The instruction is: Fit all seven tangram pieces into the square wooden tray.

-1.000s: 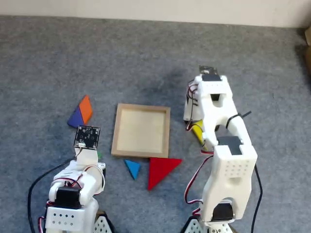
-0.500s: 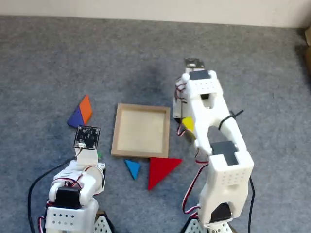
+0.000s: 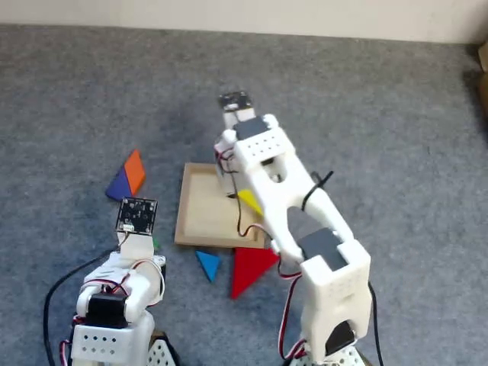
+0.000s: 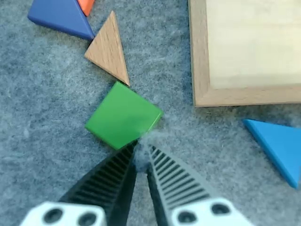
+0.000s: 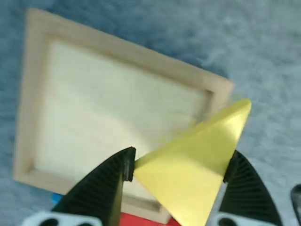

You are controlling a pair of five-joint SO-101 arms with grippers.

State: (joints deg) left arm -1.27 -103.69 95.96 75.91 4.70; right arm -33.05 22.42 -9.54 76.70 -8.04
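Squarely between right pincer [image 5: 178, 164] fingers, gripped tight: yellow triangle [image 5: 193, 155], over wooden tray [image 5: 127, 44].

Right arm [image 3: 305, 206] is holding outstretched, right gripper [image 5: 178, 165] pinching yellow triangle [image 5: 188, 183]. Left arm [image 3: 126, 290] is sitting folded, left gripper [image 4: 141, 153] pointing downward, fingers pressing together.

Yellow triangle [image 5: 190, 165] held over the wooden tray [image 5: 127, 49].

tangram piece [image 4: 123, 115] x7 | wooden tray [image 3: 181, 206] x1 | arm [image 3: 332, 278] x2
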